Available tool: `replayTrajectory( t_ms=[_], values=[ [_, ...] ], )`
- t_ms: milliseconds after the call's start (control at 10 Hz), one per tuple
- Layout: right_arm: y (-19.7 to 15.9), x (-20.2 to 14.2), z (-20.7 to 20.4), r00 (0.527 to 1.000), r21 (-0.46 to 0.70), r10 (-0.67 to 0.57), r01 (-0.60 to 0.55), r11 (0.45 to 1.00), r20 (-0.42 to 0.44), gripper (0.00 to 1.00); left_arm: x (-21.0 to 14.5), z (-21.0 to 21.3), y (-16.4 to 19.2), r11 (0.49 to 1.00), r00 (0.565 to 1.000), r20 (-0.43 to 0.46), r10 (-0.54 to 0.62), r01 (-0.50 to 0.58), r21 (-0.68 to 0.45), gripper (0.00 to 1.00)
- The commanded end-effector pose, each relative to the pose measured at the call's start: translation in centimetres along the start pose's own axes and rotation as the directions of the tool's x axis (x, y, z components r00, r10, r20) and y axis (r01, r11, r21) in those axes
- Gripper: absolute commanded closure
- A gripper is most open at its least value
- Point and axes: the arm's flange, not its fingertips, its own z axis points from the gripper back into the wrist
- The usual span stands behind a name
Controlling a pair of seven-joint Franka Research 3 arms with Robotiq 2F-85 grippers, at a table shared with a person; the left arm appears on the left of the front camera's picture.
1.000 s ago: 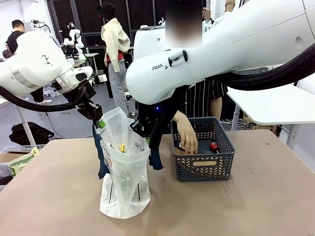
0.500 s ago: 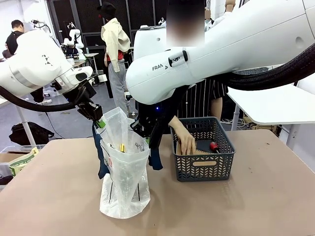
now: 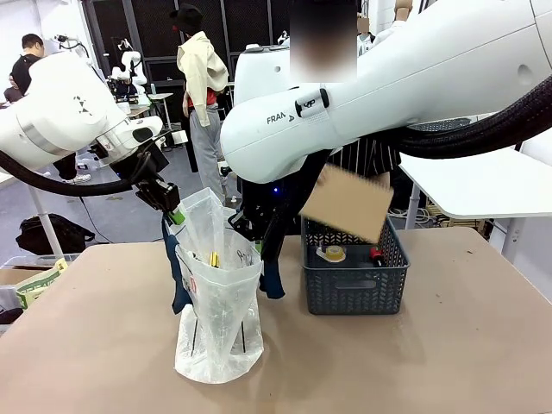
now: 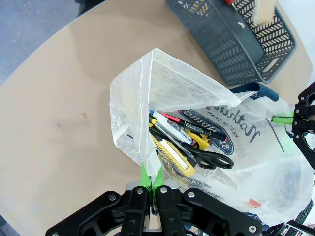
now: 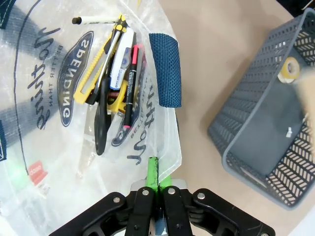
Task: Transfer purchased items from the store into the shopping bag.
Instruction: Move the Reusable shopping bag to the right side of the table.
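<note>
Front view shows the box tilted above the basket, while left gripper and right gripper each pinch the bag rim.

**Bag mouth and its approaches.** The shopping bag stands left of centre. Its mouth is spread between the left gripper, clamped on the far-left rim, and the right gripper, clamped on the right rim. The gap between them is free from above. Pens, a cutter and scissors occupy the bottom. The right arm overhangs the far side. A tilted flat brown box hangs over the basket, right of the bag, covering much of its opening. The near table is bare.
</note>
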Motion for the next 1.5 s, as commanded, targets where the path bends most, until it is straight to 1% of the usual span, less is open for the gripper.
replayTrajectory(
  t_ms=[0, 1400],
  values=[
    [0.05, 0.00, 0.05, 1.000, 0.000, 0.001, -0.001, 1.000, 0.002, 1.00, -0.01, 0.17, 0.10, 1.000, 1.000, 0.008, -0.006, 0.006, 0.004, 1.00],
    [0.05, 0.00, 0.05, 1.000, 0.000, 0.001, -0.001, 1.000, 0.002, 1.00, -0.01, 0.17, 0.10, 1.000, 1.000, 0.008, -0.006, 0.006, 0.004, 1.00]
  ],
)
